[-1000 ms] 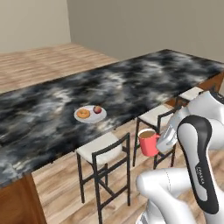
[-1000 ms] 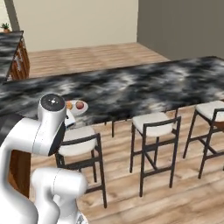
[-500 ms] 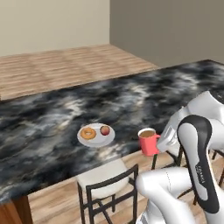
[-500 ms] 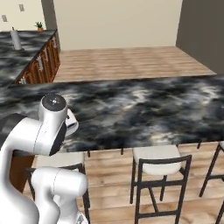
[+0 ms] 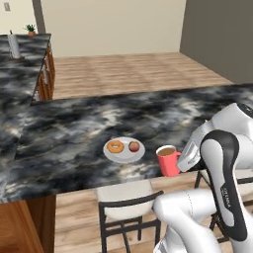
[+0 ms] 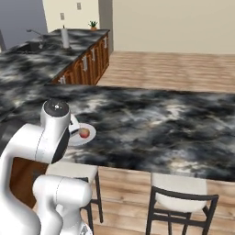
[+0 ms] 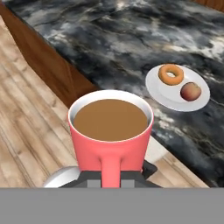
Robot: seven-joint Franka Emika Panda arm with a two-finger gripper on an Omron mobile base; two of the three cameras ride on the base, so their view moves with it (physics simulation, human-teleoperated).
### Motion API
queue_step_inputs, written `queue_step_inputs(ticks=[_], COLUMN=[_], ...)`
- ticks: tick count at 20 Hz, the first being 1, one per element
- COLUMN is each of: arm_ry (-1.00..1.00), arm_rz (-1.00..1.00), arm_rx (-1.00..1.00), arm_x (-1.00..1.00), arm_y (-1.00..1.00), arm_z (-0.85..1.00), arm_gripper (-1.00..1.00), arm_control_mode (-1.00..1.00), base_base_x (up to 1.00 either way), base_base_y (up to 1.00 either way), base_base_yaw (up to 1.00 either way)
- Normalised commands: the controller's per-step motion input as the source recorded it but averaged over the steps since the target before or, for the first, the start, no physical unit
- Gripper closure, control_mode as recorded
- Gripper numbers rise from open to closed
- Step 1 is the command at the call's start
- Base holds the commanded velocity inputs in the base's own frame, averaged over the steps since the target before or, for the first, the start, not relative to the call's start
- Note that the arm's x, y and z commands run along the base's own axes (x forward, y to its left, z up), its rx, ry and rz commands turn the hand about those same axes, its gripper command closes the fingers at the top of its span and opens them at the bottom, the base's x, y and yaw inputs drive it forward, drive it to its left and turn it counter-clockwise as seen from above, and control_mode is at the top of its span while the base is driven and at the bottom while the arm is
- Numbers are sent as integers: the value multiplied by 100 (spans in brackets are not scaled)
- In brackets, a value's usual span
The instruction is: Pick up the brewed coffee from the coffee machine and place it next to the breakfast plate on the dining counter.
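The brewed coffee, a red mug (image 7: 110, 131) full of brown coffee, hangs in the air with my gripper (image 7: 111, 175) shut on its handle. From the left base view the mug (image 5: 168, 160) hovers at the near edge of the dining counter (image 5: 74, 133), just right of the breakfast plate (image 5: 124, 149). The white plate (image 7: 177, 87) holds a ring doughnut (image 7: 171, 74) and a red apple (image 7: 190, 91). From the right the plate (image 6: 84, 133) peeks out beside my arm. The coffee machine is out of view.
A stool (image 5: 123, 195) with a pale seat stands under the counter edge below the mug, and another stool (image 6: 181, 193) is further right. A second marbled counter with wooden cabinets (image 5: 22, 64) runs along the back left. Wooden floor lies beyond the dining counter.
The whole scene has shifted as the base moved. The dining counter and plate now lie closer and squarer to me. The mug stays in the shut gripper.
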Motion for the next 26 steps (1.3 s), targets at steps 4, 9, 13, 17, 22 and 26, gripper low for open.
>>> queue_step_inputs(ticks=[4, 9, 13, 17, 22, 26], arm_ry=[0, -5, -6, 0, 0, 1], arm_rz=[4, 6, 4, 2, 2, 0], arm_rx=[0, 0, 0, 0, 0, 4], arm_x=[20, 63, 58, 77, 98, 99], arm_y=[-4, -38, -47, -41, -30, -25], arm_z=[-4, -14, -17, -20, -23, -7], arm_gripper=[100, 100, 100, 100, 100, 100], arm_control_mode=[-100, -100, -100, -100, -100, -100], base_base_x=[73, 0, 0, 0, 0, 0], base_base_y=[-5, 0, 0, 0, 0, 0], base_base_yaw=[29, 0, 0, 0, 0, 0])
